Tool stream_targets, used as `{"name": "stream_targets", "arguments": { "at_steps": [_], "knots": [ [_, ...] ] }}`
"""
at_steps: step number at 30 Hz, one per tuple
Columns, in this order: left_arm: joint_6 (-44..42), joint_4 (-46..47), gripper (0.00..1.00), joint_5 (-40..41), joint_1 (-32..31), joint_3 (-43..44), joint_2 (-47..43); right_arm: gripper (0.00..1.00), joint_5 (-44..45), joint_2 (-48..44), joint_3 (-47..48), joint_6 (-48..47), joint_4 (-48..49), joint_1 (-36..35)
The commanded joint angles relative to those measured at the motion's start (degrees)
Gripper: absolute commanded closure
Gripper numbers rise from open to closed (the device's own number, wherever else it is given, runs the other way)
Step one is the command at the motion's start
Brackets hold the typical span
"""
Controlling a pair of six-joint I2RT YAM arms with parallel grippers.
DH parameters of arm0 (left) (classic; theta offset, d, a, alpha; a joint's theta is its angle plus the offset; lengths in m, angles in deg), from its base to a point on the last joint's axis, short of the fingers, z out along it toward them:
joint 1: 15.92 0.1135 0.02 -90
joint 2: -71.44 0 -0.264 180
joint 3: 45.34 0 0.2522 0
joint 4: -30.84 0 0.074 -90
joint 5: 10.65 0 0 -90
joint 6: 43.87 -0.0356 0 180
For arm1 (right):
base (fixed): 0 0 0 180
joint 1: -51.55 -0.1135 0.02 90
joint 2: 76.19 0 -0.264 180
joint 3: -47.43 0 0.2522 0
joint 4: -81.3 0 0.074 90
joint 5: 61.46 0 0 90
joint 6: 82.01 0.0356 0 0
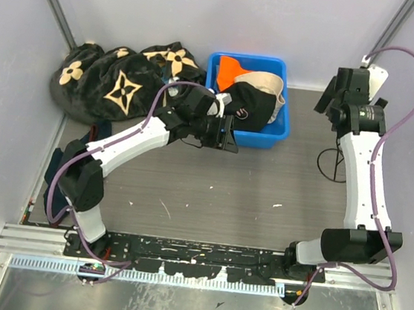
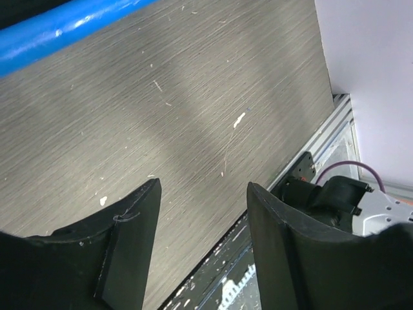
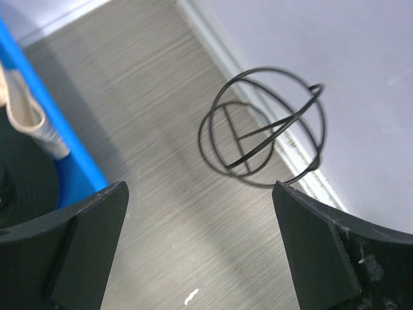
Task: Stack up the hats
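hats: black hat (image 1: 249, 104), beige hat (image 1: 264, 81) and orange hat (image 1: 232, 68) piled together in blue bin (image 1: 283, 126) | left gripper (image 2: 203, 187): fingers apart, holding nothing, just beside bin's near rim (over bare table (image 2: 161, 97)) | right gripper (image 3: 200, 190): fingers wide, holding nothing, above wire stand (image 3: 264, 129)

Hats (image 1: 252, 104) x3, bin (image 1: 265, 141) x1, wire frame (image 3: 240, 137) x1, blk cloth (image 1: 121, 89) x1

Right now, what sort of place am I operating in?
Probably an enclosed lab robot cell: plain pale wall panels box in a grey wood-grain table, both arms are bolted to a slotted aluminium rail, and a blue plastic bin holds fabric bucket hats.
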Motion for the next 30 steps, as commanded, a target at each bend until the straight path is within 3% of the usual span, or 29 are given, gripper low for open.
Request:
{"name": "stream_targets", "arguments": {
  "at_steps": [1,9,18,30],
  "knots": [
    [-2.73,-2.38,0.36,0.31,0.13,-3.51,-5.64,0.0,10.11,2.03,3.86,-1.92,-0.53,2.16],
    [-4.55,-1.74,0.35,-0.65,0.2,-10.28,-9.43,0.0,4.59,5.94,8.4,2.48,-2.58,11.97],
    [-7.83,-4.95,0.35,-1.34,1.79,-8.65,-7.0,0.01,-4.7,15.55,20.5,4.94,-10.25,23.81],
    [-7.68,-4.49,0.35,-4.49,5.62,-10.59,-4.99,0.07,-12.13,18.96,17.65,4.35,-10.4,25.42]
  ]
}}
